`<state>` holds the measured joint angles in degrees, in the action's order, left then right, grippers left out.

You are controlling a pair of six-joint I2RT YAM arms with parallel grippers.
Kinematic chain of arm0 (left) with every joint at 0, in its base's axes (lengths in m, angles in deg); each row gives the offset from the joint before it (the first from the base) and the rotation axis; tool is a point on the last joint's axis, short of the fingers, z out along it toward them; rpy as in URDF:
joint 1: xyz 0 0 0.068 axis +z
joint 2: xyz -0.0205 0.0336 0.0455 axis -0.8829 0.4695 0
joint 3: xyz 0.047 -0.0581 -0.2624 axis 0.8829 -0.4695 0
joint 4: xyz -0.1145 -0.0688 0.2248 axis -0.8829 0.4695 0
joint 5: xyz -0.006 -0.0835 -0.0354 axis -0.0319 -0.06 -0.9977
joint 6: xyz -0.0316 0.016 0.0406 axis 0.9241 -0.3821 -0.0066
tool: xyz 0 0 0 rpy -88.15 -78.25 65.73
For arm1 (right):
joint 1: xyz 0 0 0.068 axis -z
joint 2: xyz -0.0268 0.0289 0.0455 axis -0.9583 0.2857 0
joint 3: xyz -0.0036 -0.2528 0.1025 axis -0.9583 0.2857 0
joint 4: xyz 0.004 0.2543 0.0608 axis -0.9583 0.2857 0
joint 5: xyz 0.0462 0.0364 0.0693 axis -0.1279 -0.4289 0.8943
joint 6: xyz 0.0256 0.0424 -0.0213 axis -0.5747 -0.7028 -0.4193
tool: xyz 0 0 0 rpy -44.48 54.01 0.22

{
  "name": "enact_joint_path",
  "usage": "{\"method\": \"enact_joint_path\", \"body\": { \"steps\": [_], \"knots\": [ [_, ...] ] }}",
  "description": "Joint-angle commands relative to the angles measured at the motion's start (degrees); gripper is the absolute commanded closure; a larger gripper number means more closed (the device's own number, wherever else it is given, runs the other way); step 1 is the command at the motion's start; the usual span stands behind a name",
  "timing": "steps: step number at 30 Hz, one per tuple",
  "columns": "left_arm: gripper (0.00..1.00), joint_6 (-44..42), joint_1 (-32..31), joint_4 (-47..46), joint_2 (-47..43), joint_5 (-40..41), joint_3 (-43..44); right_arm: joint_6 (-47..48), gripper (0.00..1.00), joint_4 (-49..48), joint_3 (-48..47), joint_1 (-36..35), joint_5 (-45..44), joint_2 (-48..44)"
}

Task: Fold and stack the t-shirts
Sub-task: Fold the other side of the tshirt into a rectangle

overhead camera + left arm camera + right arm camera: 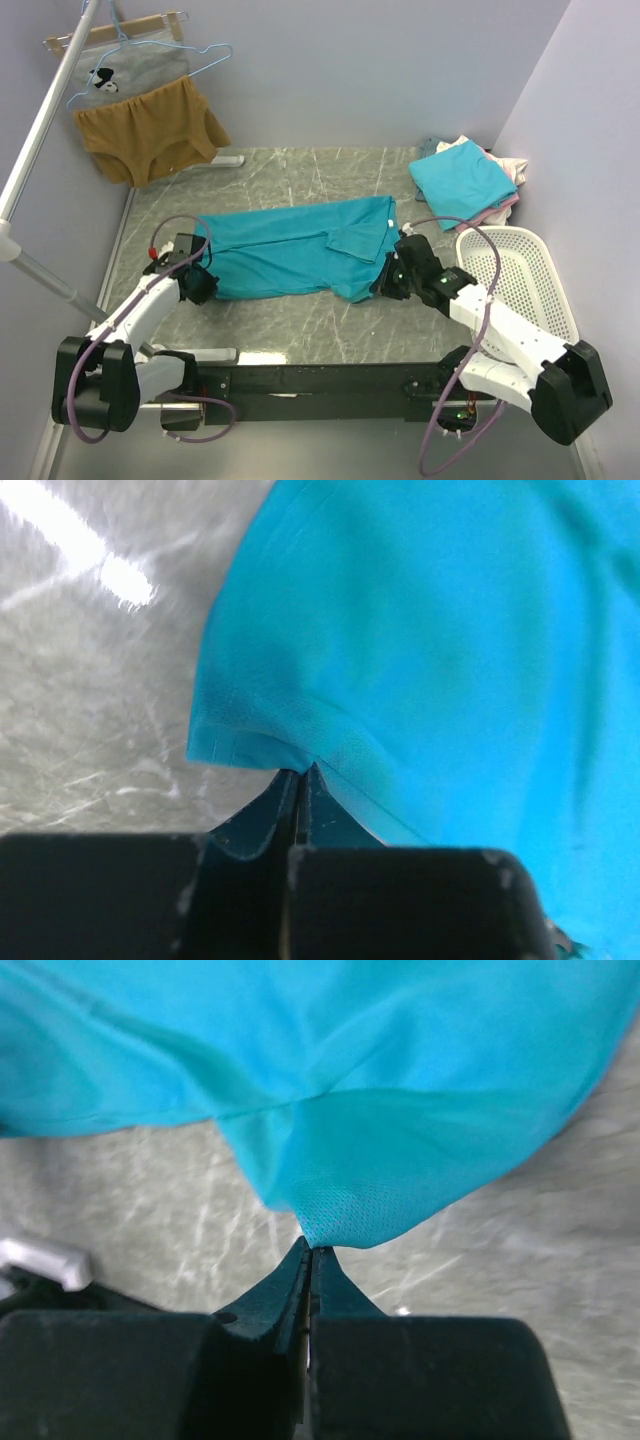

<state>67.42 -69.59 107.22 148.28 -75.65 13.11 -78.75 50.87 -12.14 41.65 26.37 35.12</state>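
A teal t-shirt [290, 248] lies stretched lengthwise across the middle of the marble table, folded into a long band. My left gripper [203, 287] is shut on its near left corner; the left wrist view shows the hem [290, 742] pinched at the fingertips. My right gripper [384, 283] is shut on its near right corner, the fabric edge [350, 1222] caught between the closed tips. A lighter turquoise folded t-shirt [462, 180] tops a stack with pink and white shirts [510, 172] at the back right.
A white plastic basket [520, 278] stands at the right, beside my right arm. A mustard-brown garment [150, 130] and a grey printed garment [130, 72] hang on a rack at the back left. A slanted metal pole [40, 130] runs down the left side.
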Motion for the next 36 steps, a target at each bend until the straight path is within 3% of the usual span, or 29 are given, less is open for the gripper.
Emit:
{"method": "enact_joint_path", "body": {
  "steps": [1, 14, 21, 25, 27, 28, 29, 30, 32, 33, 34, 36],
  "knots": [
    [0.95, -4.78, 0.04, 1.07, 1.47, 4.82, 6.15, 4.31, 1.0, 1.02, -5.44, 2.3, -5.71, 2.77],
    [0.94, -12.7, 0.12, -1.39, 16.92, 5.97, 16.17, 12.66, 1.0, -2.84, -14.5, 14.78, -1.24, 16.83],
    [0.98, -17.27, 0.65, -2.18, 28.44, 7.72, 27.24, 16.44, 1.0, -3.11, -26.18, 17.86, 1.66, 29.57],
    [0.92, -19.55, 0.74, -1.39, 34.42, 9.3, 32.87, 18.2, 1.0, -1.36, -33.47, 19.26, 2.47, 38.69],
    [0.8, -20.78, 0.91, -1.39, 37.59, 9.4, 35.33, 18.46, 0.97, -1.09, -37.16, 19.7, 2.11, 43.18],
    [0.55, -21.05, 1.0, -1.13, 38.64, 9.4, 36.12, 18.81, 0.88, -1.09, -38.4, 19.88, 2.54, 44.86],
    [0.54, -21.49, 1.0, -0.69, 40.65, 9.31, 37.61, 18.82, 0.78, 0.48, -41.54, 20.06, 1.76, 46.27],
    [0.53, -22.45, 1.0, -0.16, 41.28, 9.57, 38.15, 18.73, 0.58, 0.84, -42.79, 20.06, 0.54, 47.33],
    [0.29, -22.98, 1.27, 0.45, 41.55, 12.11, 38.5, 19.08, 0.43, -0.03, -43.94, 20.06, -5.08, 47.61],
    [0.06, -23.51, 1.44, 0.63, 41.12, 12.56, 38.42, 19.26, 0.39, -0.3, -44.03, 20.14, -5.8, 47.08],
    [0.01, -23.6, 1.96, 0.72, 40.59, 12.91, 38.33, 19.52, 0.38, -0.91, -43.68, 20.15, -8.06, 45.07],
    [0.0, -24.3, 2.06, 0.46, 38.31, 13.35, 37.72, 19.78, 0.36, -2.49, -42.45, 20.15, -8.44, 42.87]
  ]
}}
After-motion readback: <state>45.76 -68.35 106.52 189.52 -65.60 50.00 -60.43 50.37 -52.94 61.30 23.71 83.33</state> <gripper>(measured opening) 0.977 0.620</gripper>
